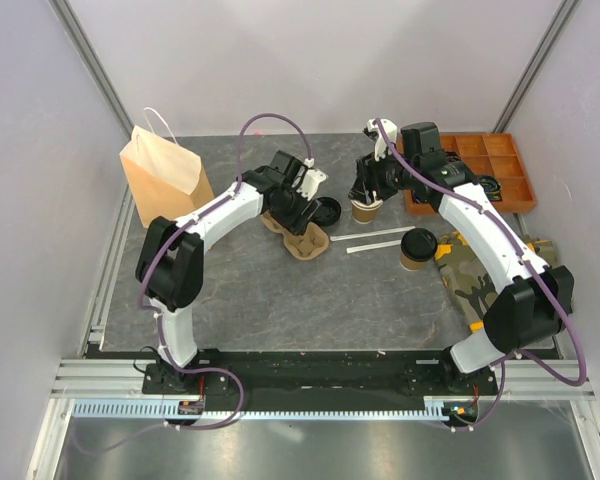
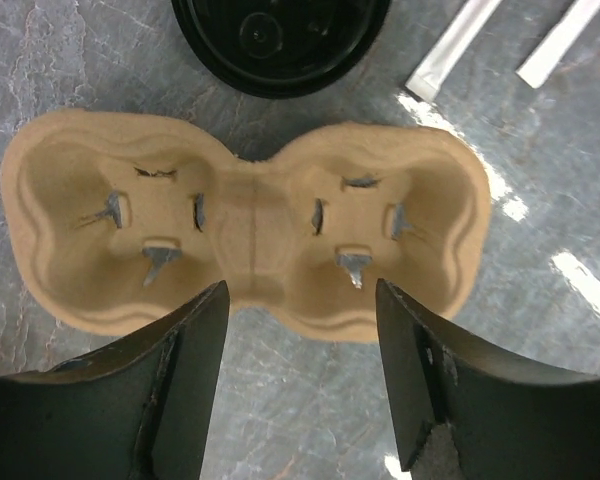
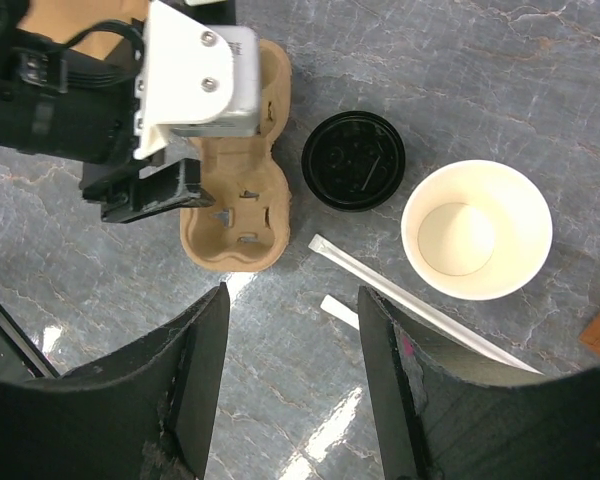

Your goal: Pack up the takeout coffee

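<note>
An open tan cup [image 1: 367, 209] with a white inside [image 3: 477, 243] stands on the table, just right of a loose black lid [image 1: 328, 210] [image 3: 353, 160] [image 2: 280, 40]. A second cup [image 1: 417, 247] with a black lid on it stands nearer the front. My right gripper [image 1: 368, 190] [image 3: 292, 310] hangs open above the table beside the open cup, with nothing between its fingers. My left gripper [image 1: 298, 215] [image 2: 300, 320] is open too, over the near rim of the brown pulp cup carrier [image 2: 245, 230] [image 1: 305, 238] [image 3: 235, 215], whose two wells are empty.
A tan paper bag [image 1: 165, 170] with white handles stands at the back left. Two wrapped straws [image 1: 380, 240] [image 3: 410, 300] lie between the carrier and the cups. An orange compartment tray [image 1: 480, 170] sits back right, and a camouflage cloth [image 1: 480, 270] lies at the right.
</note>
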